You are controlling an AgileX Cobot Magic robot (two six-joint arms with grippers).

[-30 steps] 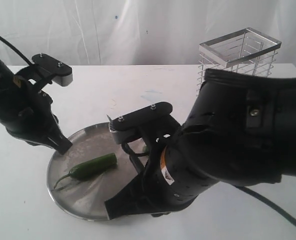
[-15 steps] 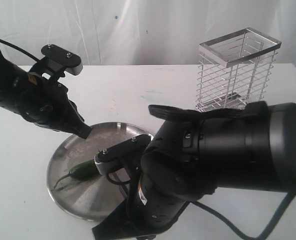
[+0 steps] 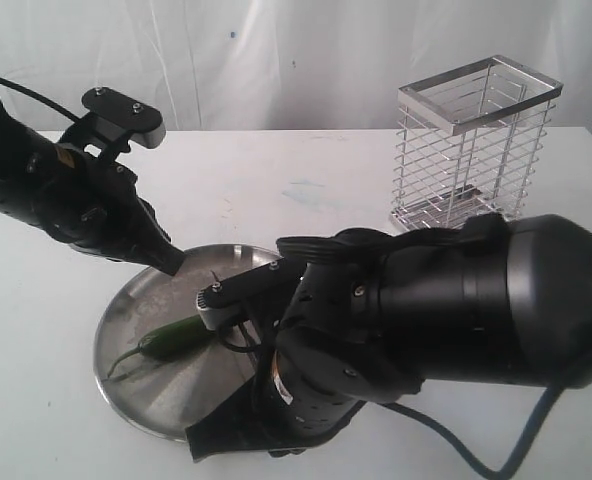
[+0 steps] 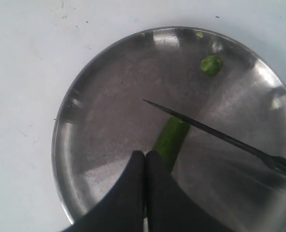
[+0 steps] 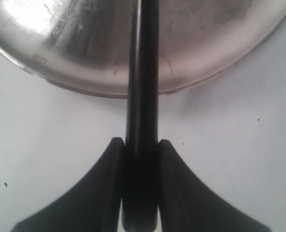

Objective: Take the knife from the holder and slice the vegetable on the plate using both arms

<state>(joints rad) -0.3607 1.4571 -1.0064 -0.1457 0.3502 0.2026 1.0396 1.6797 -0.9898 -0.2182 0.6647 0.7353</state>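
The steel plate lies at the front left, with the dark-green chili on it. In the left wrist view the knife stretches its dark blade across the chili over the plate. A small cut-off green piece lies near the rim. My left gripper is shut and empty, hovering over the chili's stem end; in the exterior view it hangs above the plate's far rim. My right gripper is shut on the knife's black handle, just outside the plate's rim.
The wire holder stands at the back right with nothing visible inside. The bulky right arm covers the plate's right half and the table in front. White table surface lies between plate and holder.
The left gripper lifted off the plate and moved back over the far rim, then held still. The right arm swung down and forward, hiding more of the chili.
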